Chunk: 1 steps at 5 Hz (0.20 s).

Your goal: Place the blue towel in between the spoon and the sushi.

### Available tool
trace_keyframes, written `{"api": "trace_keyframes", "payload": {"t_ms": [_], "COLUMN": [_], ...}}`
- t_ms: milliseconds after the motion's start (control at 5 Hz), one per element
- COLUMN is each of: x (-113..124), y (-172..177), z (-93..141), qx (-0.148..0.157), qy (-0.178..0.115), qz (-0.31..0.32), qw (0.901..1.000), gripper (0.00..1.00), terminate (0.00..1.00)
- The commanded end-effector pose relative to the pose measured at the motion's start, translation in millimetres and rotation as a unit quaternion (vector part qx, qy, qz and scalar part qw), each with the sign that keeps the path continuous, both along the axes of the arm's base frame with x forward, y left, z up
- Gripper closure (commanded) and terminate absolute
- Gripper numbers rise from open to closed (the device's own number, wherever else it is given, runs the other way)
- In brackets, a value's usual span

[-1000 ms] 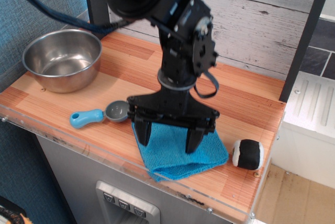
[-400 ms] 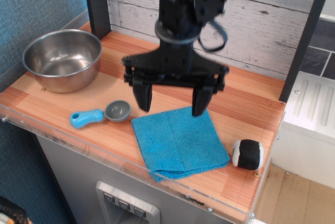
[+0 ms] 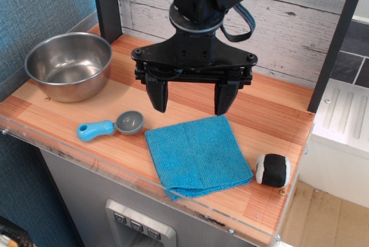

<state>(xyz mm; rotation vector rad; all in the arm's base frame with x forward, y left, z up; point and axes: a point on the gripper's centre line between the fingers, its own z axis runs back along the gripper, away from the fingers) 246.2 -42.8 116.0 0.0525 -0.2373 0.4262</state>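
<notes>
The blue towel lies flat on the wooden counter near its front edge. The spoon, with a light-blue handle and grey scoop, lies just left of the towel. The sushi, black with a white face, sits just right of the towel near the front right corner. My gripper hangs above the towel's far edge, open and empty, fingers pointing down and clear of the cloth.
A steel bowl stands at the back left of the counter. A dark post rises behind it, another at the right. A plank wall is at the back. The counter's front edge has a clear plastic lip.
My gripper has risen straight up off the towel, staying open. The towel stays flat between spoon and sushi.
</notes>
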Motion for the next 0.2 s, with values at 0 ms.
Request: {"api": "trace_keyframes", "payload": {"t_ms": [0], "x": [3.0], "y": [-3.4], "z": [12.0], "qx": [-0.004], "qy": [-0.021], "qz": [-0.003], "qw": [0.9998], "gripper": [0.0], "terminate": [1.0]}}
